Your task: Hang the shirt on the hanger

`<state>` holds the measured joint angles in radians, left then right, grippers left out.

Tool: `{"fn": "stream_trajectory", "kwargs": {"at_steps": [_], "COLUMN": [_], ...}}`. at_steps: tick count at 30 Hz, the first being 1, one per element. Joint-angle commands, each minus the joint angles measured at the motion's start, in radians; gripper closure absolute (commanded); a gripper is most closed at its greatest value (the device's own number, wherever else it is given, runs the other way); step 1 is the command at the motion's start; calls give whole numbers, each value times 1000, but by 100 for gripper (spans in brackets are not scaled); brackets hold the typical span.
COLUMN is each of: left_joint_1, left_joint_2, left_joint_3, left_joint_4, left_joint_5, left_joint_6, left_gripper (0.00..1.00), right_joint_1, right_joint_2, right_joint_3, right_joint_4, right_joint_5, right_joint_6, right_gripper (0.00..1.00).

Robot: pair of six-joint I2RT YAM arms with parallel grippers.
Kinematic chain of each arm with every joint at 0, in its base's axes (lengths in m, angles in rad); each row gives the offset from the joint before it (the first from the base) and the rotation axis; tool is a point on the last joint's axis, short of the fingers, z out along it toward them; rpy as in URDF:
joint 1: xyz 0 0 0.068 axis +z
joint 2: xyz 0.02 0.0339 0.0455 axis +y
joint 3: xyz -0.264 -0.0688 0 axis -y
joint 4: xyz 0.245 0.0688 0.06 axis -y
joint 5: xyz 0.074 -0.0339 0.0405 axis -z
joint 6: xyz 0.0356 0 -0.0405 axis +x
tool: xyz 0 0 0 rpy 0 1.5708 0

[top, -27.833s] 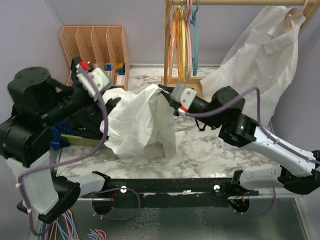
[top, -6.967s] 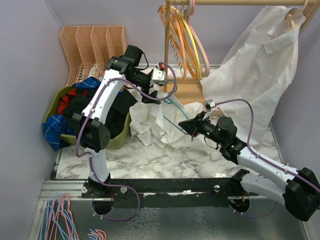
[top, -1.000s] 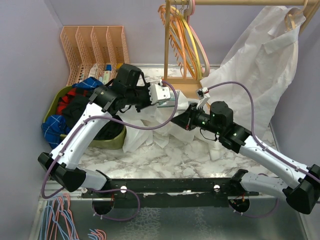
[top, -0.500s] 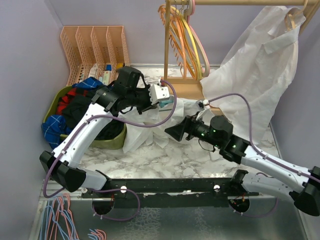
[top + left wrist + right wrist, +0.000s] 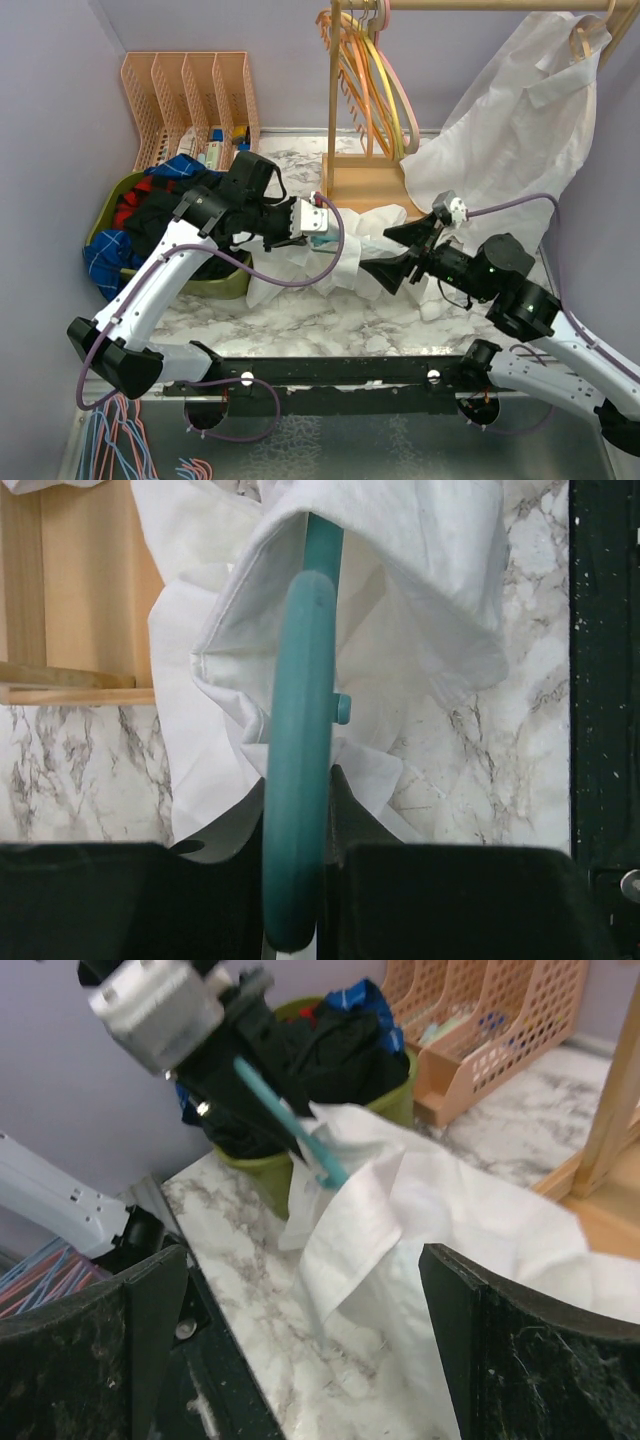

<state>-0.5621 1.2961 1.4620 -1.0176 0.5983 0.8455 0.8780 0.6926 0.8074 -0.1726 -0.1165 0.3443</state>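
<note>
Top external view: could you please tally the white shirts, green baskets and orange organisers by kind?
White shirts: 2, the shirt on the table and the hanging shirt
Green basket: 1
Orange organiser: 1
Total: 4

1. Looked down from high behind the near edge of the table (image 5: 300,320), far off, covering all of it.
2. Rode the left wrist, aimed straight down, very close on the hanger (image 5: 295,810) and the shirt (image 5: 420,580).
3. Rode the right wrist, faced left across the table at middle range; shared hanger and shirt with both others.
</note>
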Motion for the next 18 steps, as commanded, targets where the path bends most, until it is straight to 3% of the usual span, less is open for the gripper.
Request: {"fn": "stream_trajectory", "kwargs": {"at_steps": [1, 11, 15, 18], "left_joint_1": [4, 1, 0, 0], "left_joint_2": [-33, -41, -40, -37], "left_joint_3": [-8, 62, 88, 109], "left_joint_4": [-76, -123, -139, -151], "left_joint_5": [102, 73, 128, 142], "left_joint_6": [75, 100, 102, 99], "left_gripper": [100, 100, 100, 100], "right_joint_1": [7, 7, 7, 7], "right_joint_2": [8, 213, 248, 253], "right_joint_3": [108, 117, 92, 66], "right_joint_4": [-94, -74, -47, -9], "right_joint_5": [95, -132, -142, -142], "right_joint_6": [-182, -211, -198, -182], "right_gripper": [1, 1, 0, 6]}}
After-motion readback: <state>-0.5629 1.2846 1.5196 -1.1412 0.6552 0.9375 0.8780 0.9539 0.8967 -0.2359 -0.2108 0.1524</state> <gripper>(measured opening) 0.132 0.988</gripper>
